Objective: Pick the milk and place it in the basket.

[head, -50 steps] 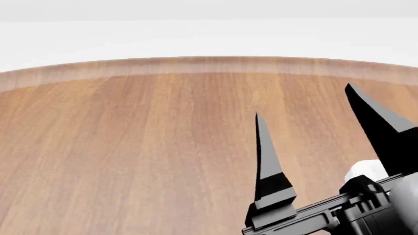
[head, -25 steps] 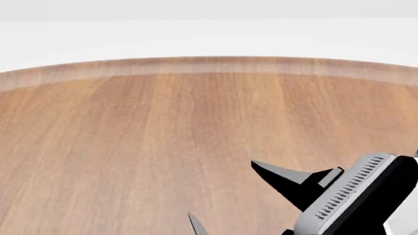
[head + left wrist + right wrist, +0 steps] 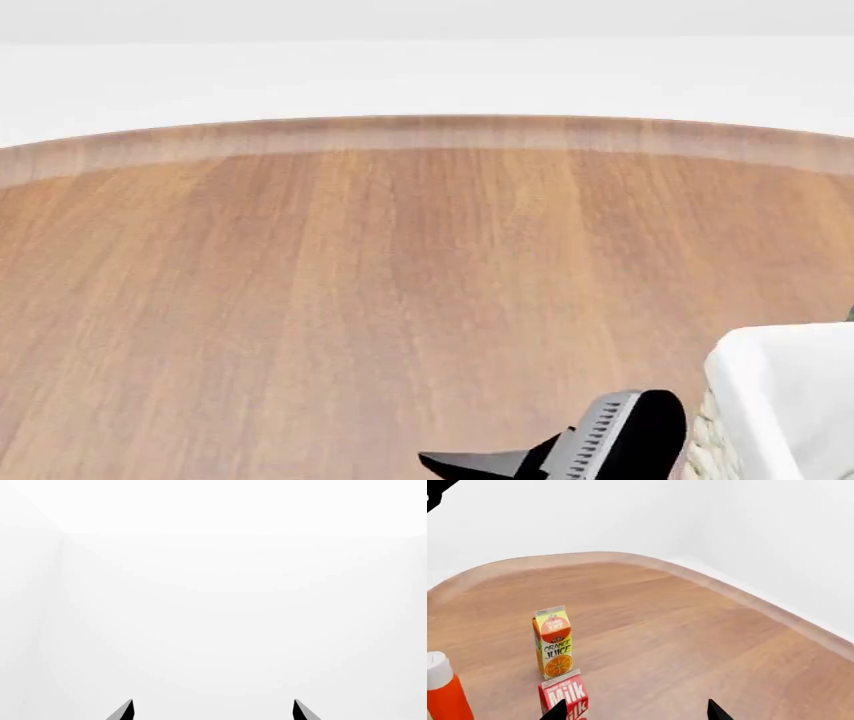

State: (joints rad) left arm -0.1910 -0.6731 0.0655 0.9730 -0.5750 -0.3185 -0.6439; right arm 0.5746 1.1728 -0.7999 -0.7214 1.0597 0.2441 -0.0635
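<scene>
The milk (image 3: pixel 565 695), a red-topped carton with white lettering, stands on the wooden table (image 3: pixel 694 630) in the right wrist view. My right gripper (image 3: pixel 636 713) is open. One of its fingertips (image 3: pixel 558 711) overlaps the carton's lower edge, and the space between the fingers holds nothing. In the head view only the gripper's ribbed body and one black finger (image 3: pixel 467 464) show at the bottom edge. The basket (image 3: pixel 787 400), with white liner and woven side, fills that view's lower right corner. My left gripper (image 3: pixel 212 713) is open against plain white. The milk is out of the head view.
An orange juice carton (image 3: pixel 554 642) stands just behind the milk. An orange bottle with a white cap (image 3: pixel 444 687) stands beside them. The table's curved far edge (image 3: pixel 427 130) meets white surroundings.
In the head view the right gripper has sunk from upright at the right side to the bottom edge, turning over. The basket it hid now shows.
</scene>
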